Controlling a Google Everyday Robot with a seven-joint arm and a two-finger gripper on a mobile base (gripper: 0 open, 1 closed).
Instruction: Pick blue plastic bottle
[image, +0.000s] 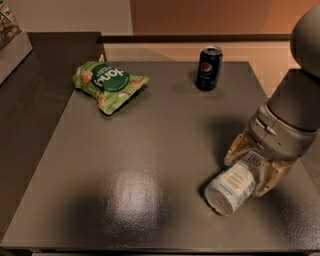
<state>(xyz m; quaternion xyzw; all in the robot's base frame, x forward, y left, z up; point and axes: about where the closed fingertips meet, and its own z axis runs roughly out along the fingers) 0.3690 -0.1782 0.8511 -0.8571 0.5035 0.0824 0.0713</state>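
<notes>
You see the blue plastic bottle (232, 187) lying on its side near the front right corner of the table (150, 150), its base end pointing toward the front edge. The gripper (252, 167) straddles its upper half, fingers closed against both sides. Your arm slants down from beyond the right edge. The soda can (209, 68) stands by the far edge.

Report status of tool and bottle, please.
Tool at right of table, shut on blue plastic bottle. Bottle lying flat, not lifted. Can and snack bag far off.
</notes>
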